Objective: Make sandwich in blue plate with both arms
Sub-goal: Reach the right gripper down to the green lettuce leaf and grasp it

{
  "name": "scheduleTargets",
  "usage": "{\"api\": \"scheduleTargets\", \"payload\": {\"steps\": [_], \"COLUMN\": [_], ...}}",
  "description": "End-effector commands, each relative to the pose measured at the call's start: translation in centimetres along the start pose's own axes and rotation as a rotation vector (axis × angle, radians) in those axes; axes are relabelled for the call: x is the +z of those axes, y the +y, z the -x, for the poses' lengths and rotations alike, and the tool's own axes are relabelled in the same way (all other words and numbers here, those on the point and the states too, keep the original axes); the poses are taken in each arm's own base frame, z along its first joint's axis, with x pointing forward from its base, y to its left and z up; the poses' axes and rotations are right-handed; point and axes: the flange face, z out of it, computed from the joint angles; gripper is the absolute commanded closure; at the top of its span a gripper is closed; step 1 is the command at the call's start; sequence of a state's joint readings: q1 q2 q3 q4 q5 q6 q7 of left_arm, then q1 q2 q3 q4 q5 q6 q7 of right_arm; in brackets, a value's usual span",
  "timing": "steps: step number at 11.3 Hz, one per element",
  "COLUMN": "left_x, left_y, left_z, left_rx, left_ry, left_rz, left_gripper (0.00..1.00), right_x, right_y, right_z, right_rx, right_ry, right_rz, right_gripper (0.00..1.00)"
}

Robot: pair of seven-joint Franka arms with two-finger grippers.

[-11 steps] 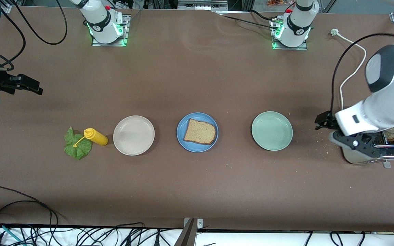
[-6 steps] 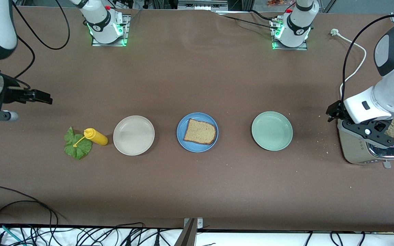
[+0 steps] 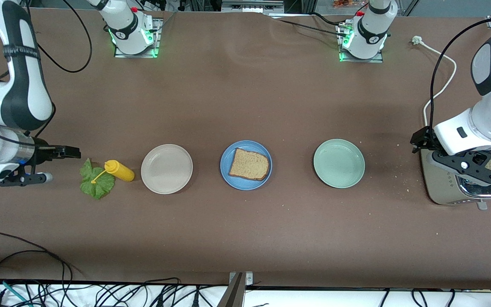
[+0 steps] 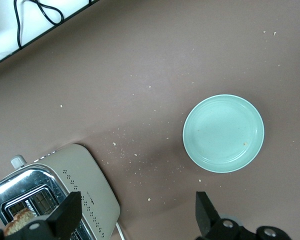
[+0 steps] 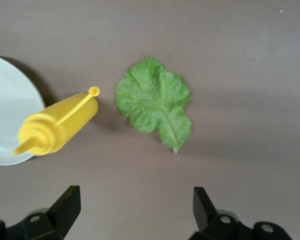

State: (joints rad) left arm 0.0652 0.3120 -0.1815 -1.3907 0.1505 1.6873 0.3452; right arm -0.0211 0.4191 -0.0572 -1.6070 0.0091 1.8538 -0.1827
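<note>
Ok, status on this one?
Left tool open above toaster. Right tool open by lettuce. One bread slice on blue plate. Nothing blocking.

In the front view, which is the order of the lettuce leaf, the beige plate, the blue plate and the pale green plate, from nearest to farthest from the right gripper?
From the right gripper, open, at the right arm's end of the table:
1. lettuce leaf, just beside the gripper.
2. beige plate, next along the row.
3. blue plate, mid-table, holding a bread slice.
4. pale green plate, toward the left arm's end.
</note>
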Motion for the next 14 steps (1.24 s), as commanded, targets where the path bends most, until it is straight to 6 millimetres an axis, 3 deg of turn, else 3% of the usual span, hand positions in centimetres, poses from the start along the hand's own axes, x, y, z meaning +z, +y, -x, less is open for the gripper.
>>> {"api": "scheduleTargets", "payload": {"steps": [1, 4, 6, 10, 14], "left_x": [-0.1, 0.5, 0.4, 0.4, 0.4], "left_y": [-0.9, -1.8, -1.9, -2.0, -2.0], "left_z": [0.1, 0.3, 0.4, 0.5, 0.5], "left_rx": [-0.012, -0.034, -0.036, -0.036, -0.037], "left_ry": [-0.001, 0.0, 0.001, 0.001, 0.001], "left_rz": [-0.014, 0.017, 0.016, 0.016, 0.016], "left_gripper": [0.0, 0.0, 0.0, 0.0, 0.0], "right_x": [5.6, 11.7, 14.4, 16.8, 18.4], "right_y": [2.0, 3.6, 3.9, 3.3, 1.9], "right_z": [-3.0, -5.0, -5.9, -6.6, -7.1], "right_rx": [-0.062, -0.058, -0.083, -0.073, -0.091], "right_ry": [0.03, 0.076, 0.113, 0.138, 0.147], "right_rz": [0.021, 0.024, 0.035, 0.006, -0.005], "right_gripper": [0.0, 0.0, 0.0, 0.0, 0.32]}}
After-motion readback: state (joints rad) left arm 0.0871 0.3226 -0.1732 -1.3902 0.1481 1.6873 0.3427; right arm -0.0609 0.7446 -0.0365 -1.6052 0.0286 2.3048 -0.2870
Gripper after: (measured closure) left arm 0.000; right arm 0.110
